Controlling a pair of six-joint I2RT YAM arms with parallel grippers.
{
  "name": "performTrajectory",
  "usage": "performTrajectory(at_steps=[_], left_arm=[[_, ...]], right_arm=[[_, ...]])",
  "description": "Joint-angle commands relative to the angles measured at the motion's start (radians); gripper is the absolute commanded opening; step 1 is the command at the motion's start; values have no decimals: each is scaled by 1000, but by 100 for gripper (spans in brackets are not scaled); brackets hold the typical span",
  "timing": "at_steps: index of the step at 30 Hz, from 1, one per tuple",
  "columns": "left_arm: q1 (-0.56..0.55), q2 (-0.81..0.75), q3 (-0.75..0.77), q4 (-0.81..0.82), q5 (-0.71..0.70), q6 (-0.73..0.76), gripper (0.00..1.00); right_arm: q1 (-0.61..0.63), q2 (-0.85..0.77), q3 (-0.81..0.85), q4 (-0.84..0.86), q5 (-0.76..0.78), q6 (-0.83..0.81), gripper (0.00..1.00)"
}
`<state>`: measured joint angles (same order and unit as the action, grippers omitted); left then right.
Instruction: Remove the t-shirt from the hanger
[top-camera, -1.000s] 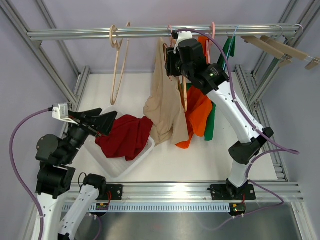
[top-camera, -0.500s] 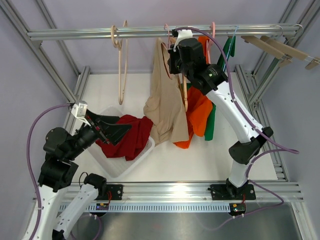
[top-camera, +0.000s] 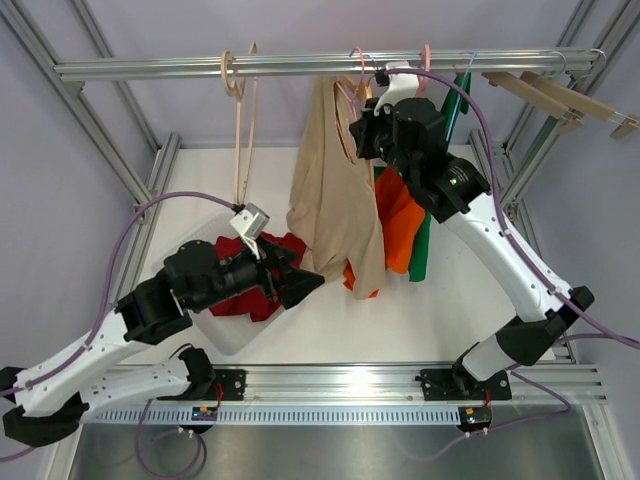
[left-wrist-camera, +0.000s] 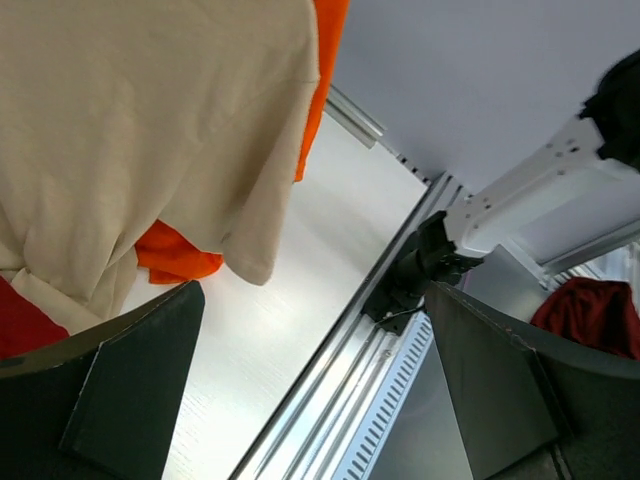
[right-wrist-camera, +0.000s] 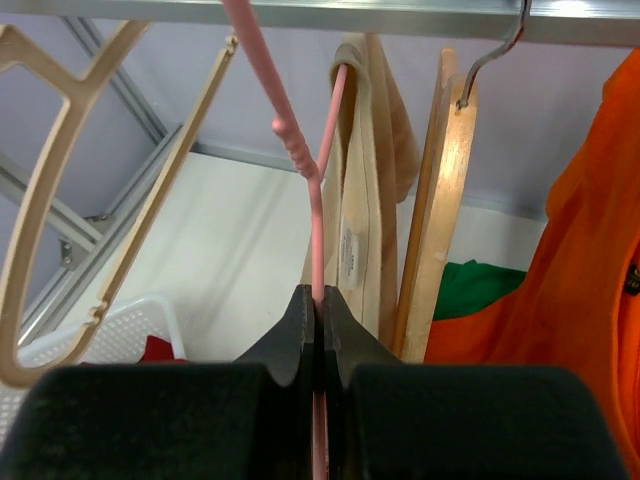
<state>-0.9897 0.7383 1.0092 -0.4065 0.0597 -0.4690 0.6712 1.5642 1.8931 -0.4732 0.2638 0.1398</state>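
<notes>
The right fingers (right-wrist-camera: 303, 325) were clenched on the pink hanger (right-wrist-camera: 316, 240) — hold secured. Next, the wide-spread left fingers (left-wrist-camera: 130, 390) probably had to grip the beige t-shirt (top-camera: 335, 190) and pull.

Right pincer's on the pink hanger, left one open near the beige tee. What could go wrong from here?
1. The right pincer holds only the thin pink hanger wire; pulling the beige t-shirt may twist it or make it slip.
2. The orange shirt hangs right beside the beige hem; the open left pincer might grab both.
</notes>
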Motion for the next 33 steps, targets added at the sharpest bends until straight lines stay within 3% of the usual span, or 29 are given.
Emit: performTrajectory(at_steps=[1,7,13,19,27,28,29,30,31,33], left_arm=[[-59,35,34,78,-176,43,99],[-165,170,57,132,-230,59,99],[-228,282,72,213,-230,53,99],[-326,403,137,224,-317,81,99],[-414,444,169,229,-391,92,95],[-415,447,169,233,-403,89,83],[-418,450,164,239,-408,90,64],[-423,454,160,247,-411,90,46],[-425,455,154,264,-413,93,20],[-426,457,134,274,-411,92,0]], right_arm=[[-1,-99,-64,171,-47,36,0],[10,-249,-279,235,-52,122,0],[103,-401,-431,242,37,185,0],[223,-477,-453,211,158,195,0],[248,-512,-465,217,172,210,0],[251,-513,-463,225,172,214,0],[254,-515,-462,226,172,215,0],[255,-517,-459,229,164,218,0],[255,-515,-454,235,158,219,0],[257,-520,-457,249,143,224,0]])
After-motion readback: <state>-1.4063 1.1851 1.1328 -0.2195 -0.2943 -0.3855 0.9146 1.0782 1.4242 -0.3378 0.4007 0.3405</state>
